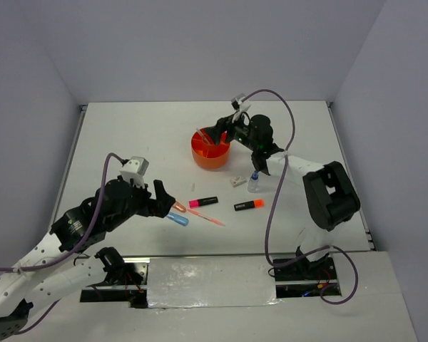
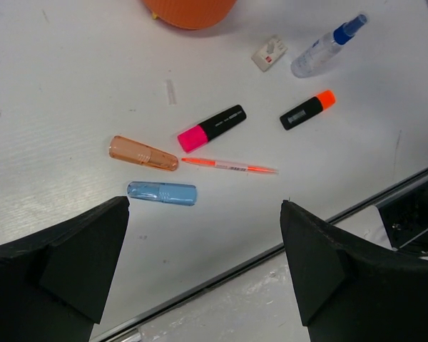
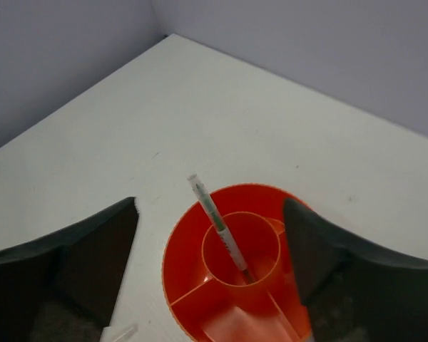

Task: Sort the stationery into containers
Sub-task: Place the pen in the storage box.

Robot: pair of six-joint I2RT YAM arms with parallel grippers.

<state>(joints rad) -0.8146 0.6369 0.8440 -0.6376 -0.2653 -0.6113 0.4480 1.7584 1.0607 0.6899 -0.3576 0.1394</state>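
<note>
Jaws on the right gripper (image 3: 208, 210) stand apart over the orange tub (image 3: 185, 274), clamping nothing. The grey pen (image 3: 217, 224) stands free between them, tip down in the central cup (image 3: 260, 246), leaning so that its top pokes above the rim. I read this as the release of that pen. To finish it well I'd lift straight up, keeping both fingers off the leaning top so it isn't dragged back out.

My left gripper (image 2: 203, 206) hangs wide open and empty above the table (image 2: 71, 85). Loose on the table lie the blue capsule (image 2: 161, 193), orange capsule (image 2: 143, 152), pink pen (image 2: 230, 165), pink highlighter (image 2: 211, 128), orange highlighter (image 2: 307, 110), white eraser (image 2: 269, 53) and blue-capped bottle (image 2: 328, 45).

The 2 highlighters each carry a pale label and the eraser some dark marks — all too small for me to read.
</note>
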